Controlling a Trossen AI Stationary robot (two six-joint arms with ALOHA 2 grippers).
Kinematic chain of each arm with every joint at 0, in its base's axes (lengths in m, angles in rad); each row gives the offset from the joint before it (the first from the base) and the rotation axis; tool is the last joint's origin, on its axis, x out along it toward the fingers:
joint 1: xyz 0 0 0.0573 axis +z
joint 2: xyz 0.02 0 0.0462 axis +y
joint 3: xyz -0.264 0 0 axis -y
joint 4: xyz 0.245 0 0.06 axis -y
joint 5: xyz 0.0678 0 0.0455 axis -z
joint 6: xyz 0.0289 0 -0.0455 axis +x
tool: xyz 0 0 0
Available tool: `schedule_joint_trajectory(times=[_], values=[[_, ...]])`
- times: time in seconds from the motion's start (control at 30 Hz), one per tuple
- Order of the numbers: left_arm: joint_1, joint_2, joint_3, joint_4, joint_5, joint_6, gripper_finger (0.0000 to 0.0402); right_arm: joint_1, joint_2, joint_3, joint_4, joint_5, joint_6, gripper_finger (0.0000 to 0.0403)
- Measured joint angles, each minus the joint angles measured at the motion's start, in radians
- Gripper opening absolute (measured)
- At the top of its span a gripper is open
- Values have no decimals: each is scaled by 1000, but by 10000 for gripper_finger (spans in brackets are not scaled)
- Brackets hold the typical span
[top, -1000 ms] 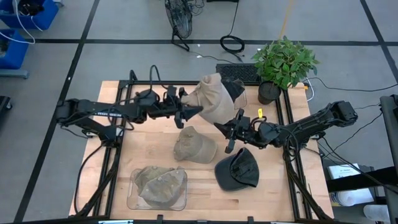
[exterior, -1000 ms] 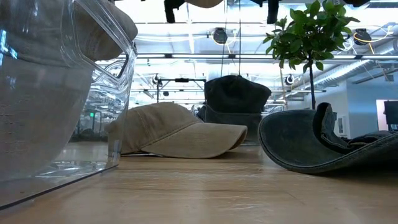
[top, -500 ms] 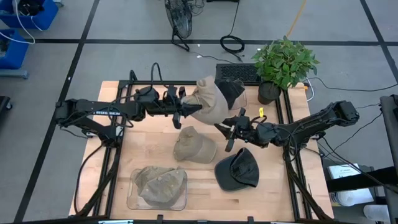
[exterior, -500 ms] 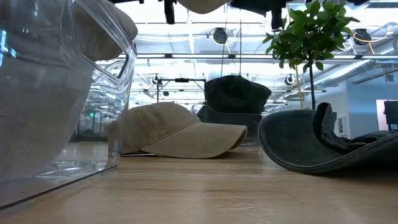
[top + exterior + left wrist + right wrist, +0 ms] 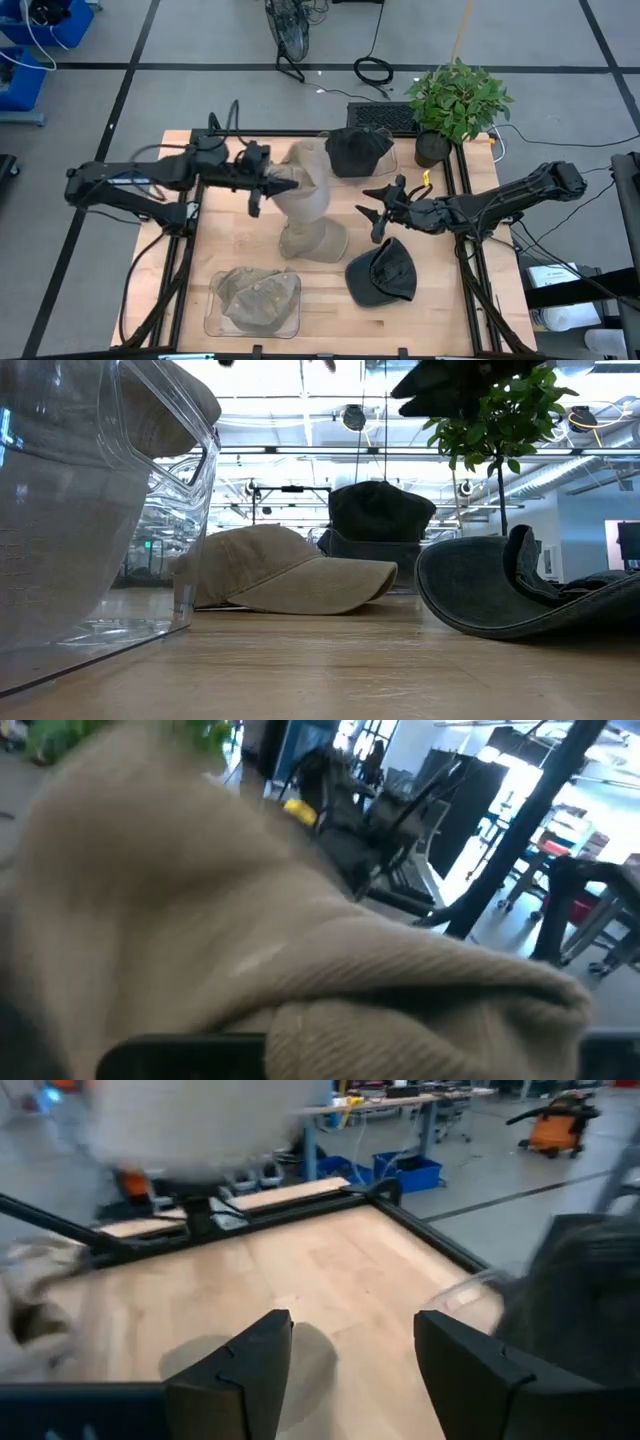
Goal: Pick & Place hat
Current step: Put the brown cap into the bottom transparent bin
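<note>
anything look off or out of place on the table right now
One thing: the dark grey cap near the table's front lies upside down, its hollow facing up, while the tan baseball cap beside it sits crown up. Otherwise, the left gripper holds a beige knit hat hanging above the tan cap, and the right gripper is open and empty.

Tan cap (image 5: 285, 570) on the wooden table (image 5: 330, 665), between clear bin (image 5: 95, 500) and dark cap (image 5: 530, 595).
</note>
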Motion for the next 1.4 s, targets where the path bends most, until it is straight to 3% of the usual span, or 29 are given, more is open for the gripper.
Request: schedule_joint_trajectory(times=[0.13,0.23,0.47,0.57,1.0,1.4], values=[[-124,-25,104,-197,-135,8,11,-5,-11,0,-7,67,-52,191],[-250,-20,162,-311,-316,11,11,-11,-13,-1,-3,73,-112,183],[-529,27,178,-325,-580,-109,11,-16,-13,-1,-13,72,-209,165],[-634,66,178,-314,-648,-132,11,-20,-13,-1,-12,71,-208,159],[-937,209,178,-274,-780,-173,11,-20,-12,-1,-50,72,83,123],[-1054,371,177,-194,-787,-179,11,19,-12,-1,-49,69,197,86]])
